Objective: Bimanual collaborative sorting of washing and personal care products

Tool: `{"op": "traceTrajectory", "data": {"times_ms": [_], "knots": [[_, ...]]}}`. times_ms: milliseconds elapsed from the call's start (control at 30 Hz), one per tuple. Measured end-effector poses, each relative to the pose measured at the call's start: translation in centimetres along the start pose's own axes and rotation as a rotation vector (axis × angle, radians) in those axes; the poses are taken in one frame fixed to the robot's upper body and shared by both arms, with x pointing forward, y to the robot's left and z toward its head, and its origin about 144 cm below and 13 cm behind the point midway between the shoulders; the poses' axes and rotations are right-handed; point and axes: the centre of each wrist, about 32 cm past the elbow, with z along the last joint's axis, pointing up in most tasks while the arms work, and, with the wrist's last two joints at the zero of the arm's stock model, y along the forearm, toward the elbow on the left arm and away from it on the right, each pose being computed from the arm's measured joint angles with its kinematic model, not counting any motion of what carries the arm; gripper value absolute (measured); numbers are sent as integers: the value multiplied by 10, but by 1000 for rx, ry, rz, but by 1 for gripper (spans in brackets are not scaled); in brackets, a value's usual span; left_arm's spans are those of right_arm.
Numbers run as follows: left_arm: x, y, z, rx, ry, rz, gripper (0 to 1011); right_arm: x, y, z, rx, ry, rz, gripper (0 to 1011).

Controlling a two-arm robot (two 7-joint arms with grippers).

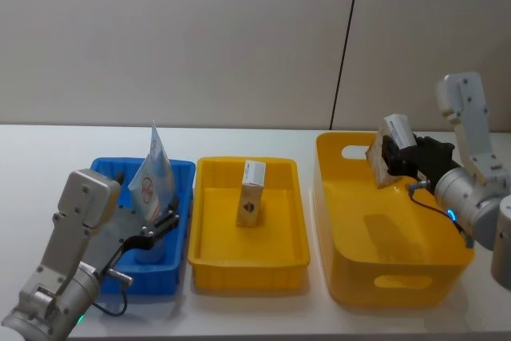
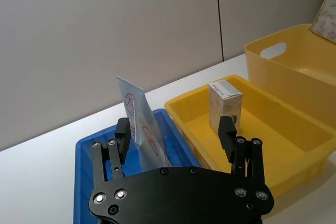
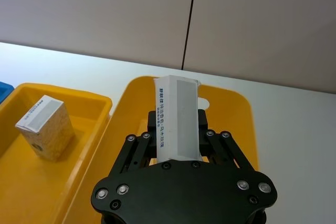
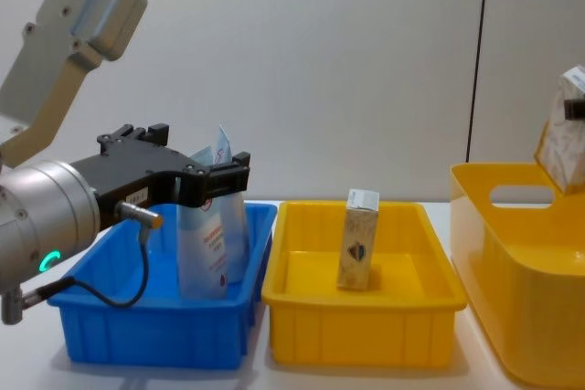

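**Soap Cartons and a Pouch, Sorted Across Three Bins**

The right gripper [image 1: 391, 157] is clamped on a beige carton [image 1: 397, 129], which has a white top and a line of blue print down one edge. It holds the carton tilted in the air above the tall yellow tub [image 1: 399, 277] at the right end of the white table [image 1: 48, 149].

A second carton [image 1: 251, 197] of the same kind, with a dark emblem low on its face, stands upright near the middle of the shallow yellow tray [image 1: 247, 271] at the centre.

In the blue bin [image 1: 160, 281] on the left, a light-blue pouch [image 1: 153, 173] with red print stands on end, taller than the bin's walls.

The left gripper [image 1: 164, 223] hovers above that bin's rim with its jaws spread wide, gripping nothing. The pouch rises just ahead of one finger — whether the two touch cannot be told.

The three containers stand side by side, close together.
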Motion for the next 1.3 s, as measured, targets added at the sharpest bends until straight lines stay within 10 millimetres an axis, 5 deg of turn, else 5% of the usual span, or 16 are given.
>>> {"op": "traceTrajectory", "data": {"times_ms": [467, 1100, 1300], "knots": [[0, 0, 0, 0, 0, 0, 1002, 2, 4, -1, -8, 3, 0, 367], [0, 0, 0, 0, 0, 0, 1002, 3, 6, -1, -10, 5, 0, 972], [1, 0, -2, 5, 6, -2, 1001, 3, 6, -2, -10, 5, 0, 1004]]}}
